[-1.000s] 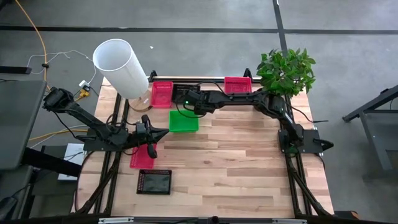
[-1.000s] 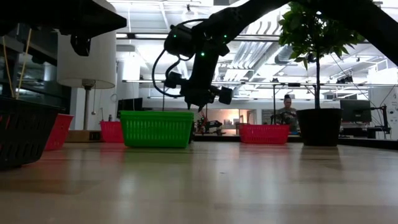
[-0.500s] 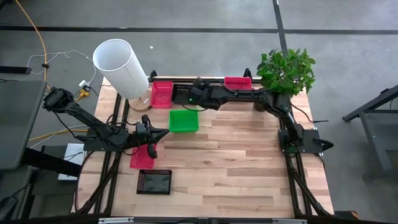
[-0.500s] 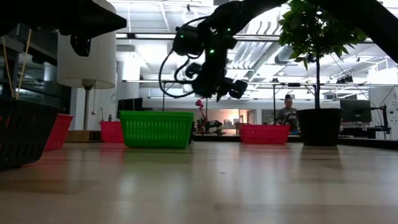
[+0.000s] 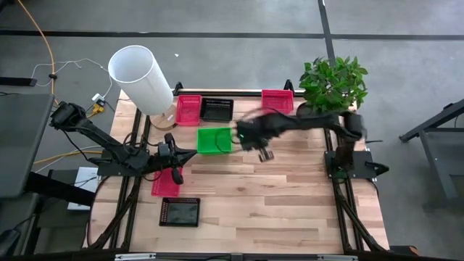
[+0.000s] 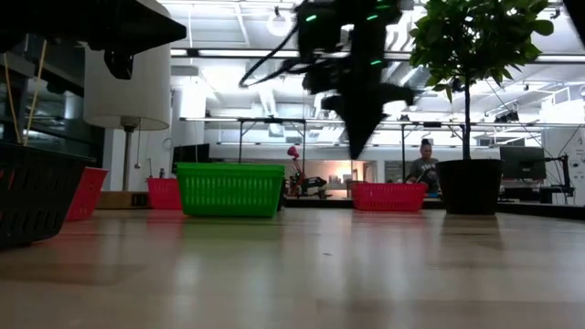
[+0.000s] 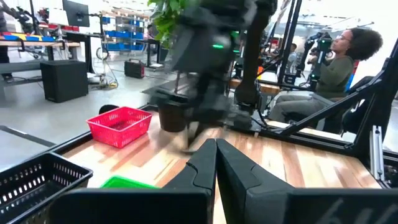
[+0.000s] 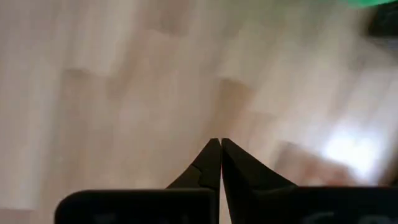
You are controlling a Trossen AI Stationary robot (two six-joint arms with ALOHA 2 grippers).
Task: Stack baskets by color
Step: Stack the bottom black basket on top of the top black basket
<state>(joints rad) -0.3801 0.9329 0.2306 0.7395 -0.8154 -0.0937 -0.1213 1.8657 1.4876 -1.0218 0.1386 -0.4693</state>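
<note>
Black basket: a shallow black mesh-sided plastic basket [image 5: 180, 212] sits at the table's near edge.
Left gripper: the left gripper [image 5: 176, 157], fingers pressed together, empty, hovers over a pink-red mesh basket [image 5: 164, 185].
Green basket: a bright green perforated plastic basket [image 5: 214, 141] lies mid-table.
Right gripper: the right gripper [image 5: 264, 154], closed on nothing, hangs just beside it.
Far row: a pink-red basket [image 5: 188, 110], a black basket [image 5: 217, 109] and another pink-red basket [image 5: 277, 98].
Handling: probably light, springy; pinch a rim wall.

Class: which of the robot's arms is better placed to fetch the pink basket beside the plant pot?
Right, probably. The right gripper, shut and empty, hangs mid-table on the pink basket's side; the left gripper sits at the opposite edge.
</note>
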